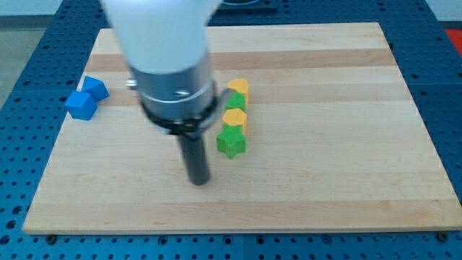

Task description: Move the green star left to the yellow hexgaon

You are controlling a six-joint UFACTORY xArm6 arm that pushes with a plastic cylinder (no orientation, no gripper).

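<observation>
The green star (pixel 231 142) lies near the middle of the wooden board (pixel 325 144), at the bottom of a short column of blocks. Directly above it, touching, is a yellow hexagon (pixel 234 119). Above that sits a second green block (pixel 236 102), shape unclear, and a second yellow block (pixel 238 88) at the column's top. My tip (pixel 199 180) rests on the board to the lower left of the green star, a small gap apart. The arm's white and grey body hides the board left of the column.
Two blue blocks sit touching near the board's left edge: one (pixel 96 88) above, one (pixel 80 105) lower left. The board lies on a blue perforated table (pixel 440 50).
</observation>
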